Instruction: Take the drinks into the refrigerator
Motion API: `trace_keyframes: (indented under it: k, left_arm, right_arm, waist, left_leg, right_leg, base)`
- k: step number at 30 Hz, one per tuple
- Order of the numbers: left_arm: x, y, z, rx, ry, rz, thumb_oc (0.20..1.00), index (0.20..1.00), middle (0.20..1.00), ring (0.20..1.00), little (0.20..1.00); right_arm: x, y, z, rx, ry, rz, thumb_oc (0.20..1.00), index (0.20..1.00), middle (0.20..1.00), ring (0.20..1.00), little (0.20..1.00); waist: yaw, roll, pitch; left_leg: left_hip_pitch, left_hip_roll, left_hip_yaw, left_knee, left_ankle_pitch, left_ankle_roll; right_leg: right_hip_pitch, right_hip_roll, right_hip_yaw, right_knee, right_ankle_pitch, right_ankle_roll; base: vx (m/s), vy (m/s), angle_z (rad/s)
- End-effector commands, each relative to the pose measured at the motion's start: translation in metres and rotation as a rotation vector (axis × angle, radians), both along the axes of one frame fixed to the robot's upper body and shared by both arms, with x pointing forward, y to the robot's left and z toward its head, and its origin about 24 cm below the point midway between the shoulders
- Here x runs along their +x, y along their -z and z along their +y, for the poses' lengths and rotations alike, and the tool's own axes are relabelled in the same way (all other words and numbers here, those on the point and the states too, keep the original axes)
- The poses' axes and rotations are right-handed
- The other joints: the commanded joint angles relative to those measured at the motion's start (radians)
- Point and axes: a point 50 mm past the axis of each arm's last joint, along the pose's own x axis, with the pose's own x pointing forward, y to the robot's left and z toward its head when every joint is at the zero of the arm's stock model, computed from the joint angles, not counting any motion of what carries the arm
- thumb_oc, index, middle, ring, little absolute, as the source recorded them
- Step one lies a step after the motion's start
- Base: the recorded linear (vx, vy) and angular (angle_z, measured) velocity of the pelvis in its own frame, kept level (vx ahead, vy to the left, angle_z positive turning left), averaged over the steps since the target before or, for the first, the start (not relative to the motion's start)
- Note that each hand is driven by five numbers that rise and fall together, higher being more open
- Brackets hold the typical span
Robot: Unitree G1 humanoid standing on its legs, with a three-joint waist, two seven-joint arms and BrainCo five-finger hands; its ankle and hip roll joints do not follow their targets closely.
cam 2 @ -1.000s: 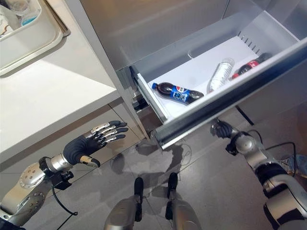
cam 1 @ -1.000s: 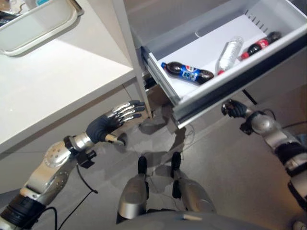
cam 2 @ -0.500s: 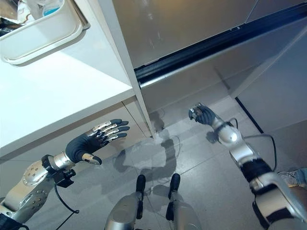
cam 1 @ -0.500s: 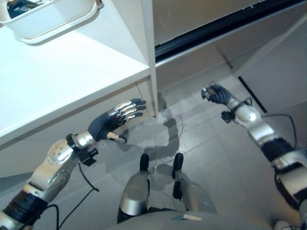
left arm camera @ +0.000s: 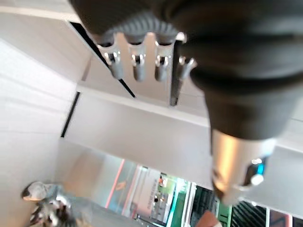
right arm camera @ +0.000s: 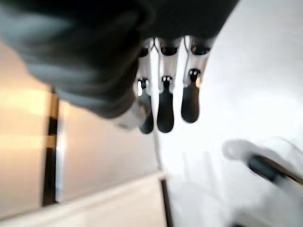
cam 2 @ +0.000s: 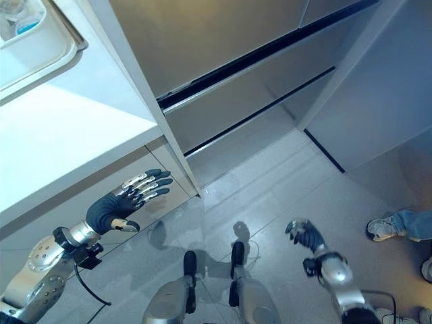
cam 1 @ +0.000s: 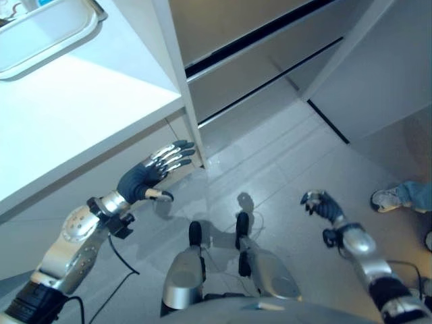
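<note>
The refrigerator's lower drawer is pushed in flush, with only dark seams along its steel front; the drink bottles are hidden inside it. My left hand hovers beside the white counter's corner post, fingers straight and spread, holding nothing. Its wrist view looks past the fingers toward the refrigerator front. My right hand hangs low over the grey floor, well away from the drawer, with relaxed fingers and nothing in it.
A white counter fills the left side, with a white tray at its back. A person's shoe and trouser leg stand on the floor at the far right. A grey cabinet wall rises to the right of the refrigerator.
The open drawer with its bottles has been pushed shut. My right hand has left the drawer front and drawn back toward my body. The camera has shifted; my left hand has hardly moved.
</note>
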Motion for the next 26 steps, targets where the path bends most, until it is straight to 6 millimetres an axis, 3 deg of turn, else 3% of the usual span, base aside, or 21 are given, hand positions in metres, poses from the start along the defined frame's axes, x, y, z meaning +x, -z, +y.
trace_keyframes:
  k: [1,2,3,4,5,12,15,19,21,26]
  left_arm:
    - [-0.010,0.022,0.011,0.065,-0.083,0.039,1.000,1.000,1.000,1.000,1.000]
    - [-0.013,0.048,0.021,0.103,-0.158,0.133,1.000,1.000,1.000,1.000,1.000]
    - [-0.013,0.049,0.021,0.103,-0.158,0.133,1.000,1.000,1.000,1.000,1.000]
    - [-0.015,0.062,0.027,0.134,-0.208,0.174,1.000,1.000,1.000,1.000,1.000]
    - [-0.022,0.089,0.036,0.188,-0.277,0.267,1.000,1.000,1.000,1.000,1.000]
    - [-0.056,0.175,0.052,0.370,-0.569,0.610,1.000,1.000,1.000,1.000,1.000]
    - [-0.074,0.199,0.054,0.450,-0.630,0.743,1.000,1.000,1.000,1.000,1.000]
    - [-0.126,0.236,0.052,0.573,-0.730,1.071,1.000,1.000,1.000,1.000,1.000]
    - [-0.140,0.245,0.046,0.579,-0.751,1.175,1.000,1.000,1.000,1.000,1.000]
    - [-0.142,0.252,0.025,0.499,-0.713,1.225,1.000,1.000,1.000,1.000,1.000]
  right_arm:
    - [-0.002,0.005,0.009,0.052,-0.020,0.008,1.000,1.000,1.000,1.000,1.000]
    - [-0.013,0.015,0.007,0.057,0.001,0.058,1.000,1.000,1.000,1.000,1.000]
    - [-0.013,0.015,0.007,0.056,0.001,0.058,1.000,1.000,1.000,1.000,1.000]
    - [-0.016,0.017,0.007,0.062,0.012,0.070,1.000,1.000,1.000,1.000,1.000]
    - [-0.023,0.024,0.004,0.052,0.036,0.108,1.000,1.000,1.000,1.000,1.000]
    - [-0.037,0.045,0.000,-0.016,0.068,0.238,1.000,1.000,1.000,1.000,1.000]
    - [-0.049,0.057,0.001,-0.034,0.092,0.318,1.000,1.000,1.000,1.000,1.000]
    - [-0.068,0.076,0.009,-0.053,0.120,0.458,1.000,1.000,1.000,1.000,1.000]
    - [-0.075,0.081,0.013,-0.059,0.124,0.504,1.000,1.000,1.000,1.000,1.000]
    - [-0.087,0.090,0.024,-0.038,0.104,0.584,1.000,1.000,1.000,1.000,1.000]
  waist:
    - [0.004,-0.031,-0.092]
    - [-0.001,-0.034,-0.103]
    - [-0.001,-0.033,-0.103]
    - [-0.003,-0.035,-0.108]
    - [-0.005,-0.036,-0.120]
    - [-0.005,-0.031,-0.171]
    - [-0.006,-0.029,-0.195]
    - [-0.008,-0.026,-0.230]
    - [-0.009,-0.027,-0.249]
    - [-0.009,-0.021,-0.284]
  left_leg:
    - [-0.059,-0.025,-0.020,0.080,-0.062,0.032]
    - [-0.049,-0.023,-0.017,0.070,-0.060,0.030]
    - [-0.048,-0.023,-0.018,0.069,-0.060,0.030]
    - [-0.043,-0.022,-0.018,0.064,-0.059,0.030]
    - [-0.032,-0.022,-0.017,0.054,-0.058,0.029]
    - [0.020,-0.024,-0.023,0.005,-0.049,0.032]
    - [0.042,-0.028,-0.026,-0.012,-0.049,0.032]
    - [0.062,-0.028,-0.028,-0.038,-0.044,0.030]
    - [0.069,-0.030,-0.031,-0.046,-0.046,0.030]
    - [0.081,-0.035,-0.044,-0.046,-0.054,0.031]
  right_leg:
    - [-0.053,-0.064,-0.012,0.129,-0.048,0.117]
    - [-0.041,-0.063,-0.012,0.122,-0.048,0.118]
    - [-0.041,-0.063,-0.012,0.121,-0.048,0.118]
    - [-0.037,-0.063,-0.012,0.118,-0.047,0.118]
    - [-0.028,-0.063,-0.013,0.111,-0.048,0.119]
    - [0.022,-0.063,-0.026,0.086,-0.055,0.117]
    - [0.045,-0.060,-0.029,0.070,-0.057,0.117]
    - [0.075,-0.056,-0.032,0.041,-0.058,0.113]
    - [0.088,-0.055,-0.035,0.030,-0.058,0.114]
    - [0.119,-0.057,-0.049,0.008,-0.057,0.114]
  base:
    - [0.03,0.024,-0.13]
    - [0.02,0.015,-0.11]
    - [0.02,0.019,-0.07]
    - [0.00,0.000,0.00]
    - [0.04,0.027,-0.01]
    - [0.05,0.018,0.04]
    - [0.07,0.018,0.09]
    - [0.08,0.021,0.03]
    - [0.07,0.013,0.02]
    - [0.09,0.025,0.11]
